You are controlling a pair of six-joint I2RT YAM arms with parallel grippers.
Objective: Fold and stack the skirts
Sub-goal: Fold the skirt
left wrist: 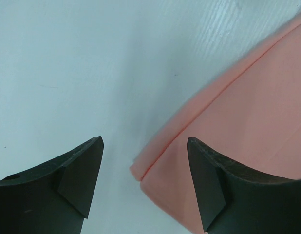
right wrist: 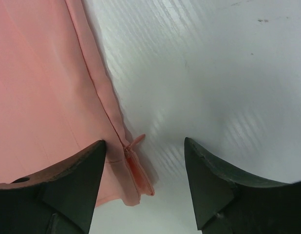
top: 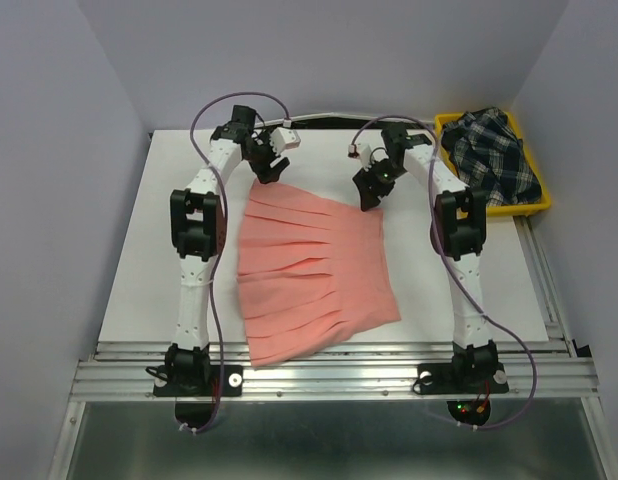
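The salmon-pink pleated skirt [top: 309, 275] lies spread flat on the white table, waistband at the right side. My left gripper [top: 266, 172] is open over the skirt's far left hem corner [left wrist: 141, 173], which sits between its fingers. My right gripper [top: 369, 195] is open over the far right waistband corner, where a small zipper [right wrist: 133, 156] shows between its fingers. Neither grips cloth. The dark plaid skirt [top: 492, 155] lies bunched in the yellow tray [top: 529, 207] at the far right.
The white table [top: 139, 260] has bare surface left and right of the pink skirt. Grey walls close in on the left, back and right. A metal rail [top: 329, 375] runs along the near edge by the arm bases.
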